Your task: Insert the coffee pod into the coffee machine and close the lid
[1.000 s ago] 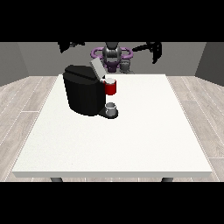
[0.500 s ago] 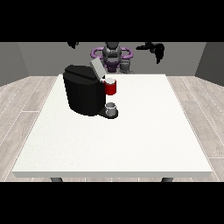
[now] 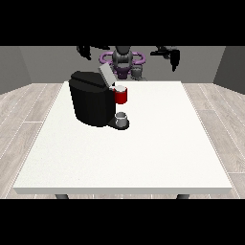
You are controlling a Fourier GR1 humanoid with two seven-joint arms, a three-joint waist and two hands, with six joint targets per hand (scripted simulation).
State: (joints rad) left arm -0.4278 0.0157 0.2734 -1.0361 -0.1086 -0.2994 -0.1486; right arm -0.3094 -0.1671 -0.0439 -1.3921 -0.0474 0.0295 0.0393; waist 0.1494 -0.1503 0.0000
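The black coffee machine (image 3: pixel 93 103) stands on the left half of the white table (image 3: pixel 158 143). Its grey lid (image 3: pixel 105 75) is tilted up and open. At its front is a red pod holder (image 3: pixel 121 97) with a pale round top. A small grey cylinder (image 3: pixel 138 72), part of the robot's body, shows beyond the table's far edge. The hand at the view's left (image 3: pixel 85 51) and the hand at the view's right (image 3: pixel 172 56) are both raised above the far edge, fingers hanging down, holding nothing, well away from the machine.
A grey cup (image 3: pixel 122 118) sits on the machine's drip tray under the red holder. Wooden floor surrounds the table, and the table's near edge runs along the view's bottom.
The hand at the view's right has shifted a little outward and lower. The hand at the view's left has drifted slightly towards the middle. The machine, lid and pod have not moved.
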